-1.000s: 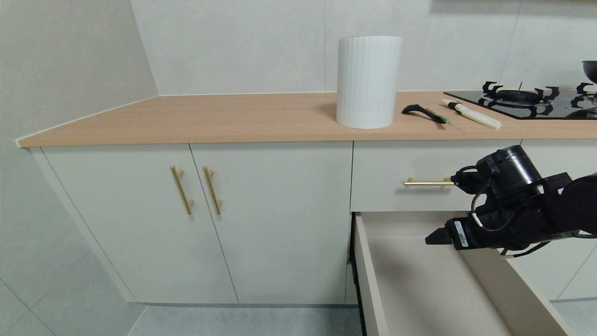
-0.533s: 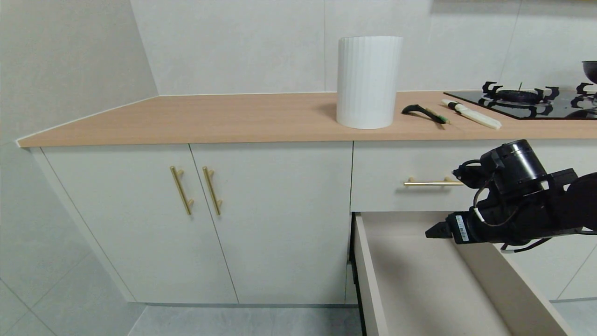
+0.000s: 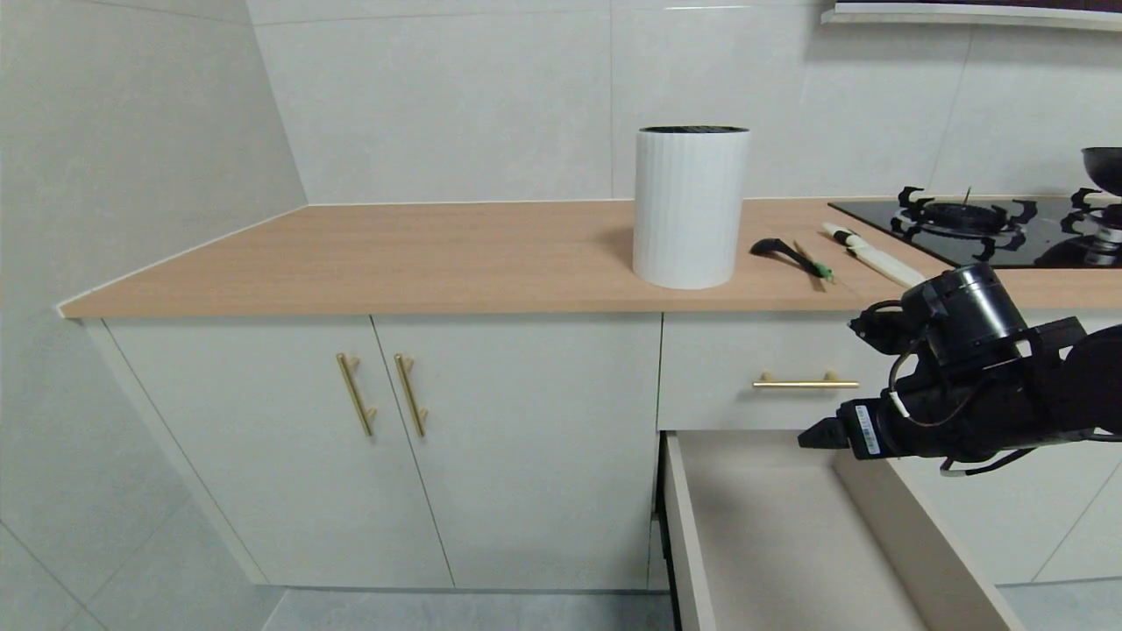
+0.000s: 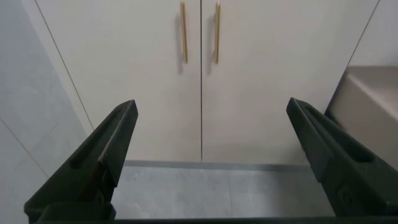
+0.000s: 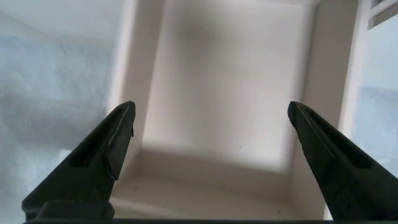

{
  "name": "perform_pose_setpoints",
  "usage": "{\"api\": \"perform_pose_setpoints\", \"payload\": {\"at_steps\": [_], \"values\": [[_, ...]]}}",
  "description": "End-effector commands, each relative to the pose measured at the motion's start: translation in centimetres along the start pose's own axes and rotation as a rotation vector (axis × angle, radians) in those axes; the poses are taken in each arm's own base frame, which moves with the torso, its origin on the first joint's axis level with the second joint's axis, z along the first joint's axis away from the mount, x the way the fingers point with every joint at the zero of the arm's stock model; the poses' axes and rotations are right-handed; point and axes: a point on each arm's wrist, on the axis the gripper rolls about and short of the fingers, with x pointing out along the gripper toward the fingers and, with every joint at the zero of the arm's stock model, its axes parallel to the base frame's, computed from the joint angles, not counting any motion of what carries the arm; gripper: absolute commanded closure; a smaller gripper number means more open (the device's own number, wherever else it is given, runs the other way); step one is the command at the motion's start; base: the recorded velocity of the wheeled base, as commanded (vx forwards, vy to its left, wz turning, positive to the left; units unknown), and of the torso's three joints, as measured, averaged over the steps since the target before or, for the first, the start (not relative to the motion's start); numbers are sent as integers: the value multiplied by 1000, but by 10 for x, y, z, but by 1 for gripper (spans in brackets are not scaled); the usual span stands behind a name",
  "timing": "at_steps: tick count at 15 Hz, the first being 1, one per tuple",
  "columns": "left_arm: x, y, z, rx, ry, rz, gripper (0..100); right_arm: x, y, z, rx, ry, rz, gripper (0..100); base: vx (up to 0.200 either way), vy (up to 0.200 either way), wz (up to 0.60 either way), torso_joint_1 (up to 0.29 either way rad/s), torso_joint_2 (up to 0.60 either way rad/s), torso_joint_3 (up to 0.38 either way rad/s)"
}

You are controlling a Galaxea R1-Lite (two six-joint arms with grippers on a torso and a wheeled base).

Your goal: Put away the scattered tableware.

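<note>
Rising with the head camera, right gripper [image 3: 815,436] is hanging spread and empty over the open drawer [image 3: 771,543], likely readied for storage. Left gripper [image 4: 211,109] is idling, jaws wide. Beyond, black spoon [image 3: 780,250] and white knife [image 3: 868,254] are waiting on the countertop [image 3: 438,254] beside the white canister [image 3: 690,206].

No legible text anywhere. White sticker [image 3: 864,428] on right arm [image 3: 973,412]: print too small to read.

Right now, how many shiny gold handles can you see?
3. The left door handle, the right door handle beside it, and the drawer handle above the open drawer. The open drawer's own handle may be hidden.
</note>
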Motion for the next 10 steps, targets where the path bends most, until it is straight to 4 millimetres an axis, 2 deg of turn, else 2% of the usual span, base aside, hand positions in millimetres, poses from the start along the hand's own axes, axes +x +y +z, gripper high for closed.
{"api": "perform_pose_setpoints", "payload": {"at_steps": [1,10], "values": [[0,0,0,0,0,0,0,1,0,0,0,4,-1,0,0,0,0,173,-471,-295],[0,0,0,0,0,0,0,1,0,-1,0,4,-1,0,0,0,0,186,-473,-286]]}}
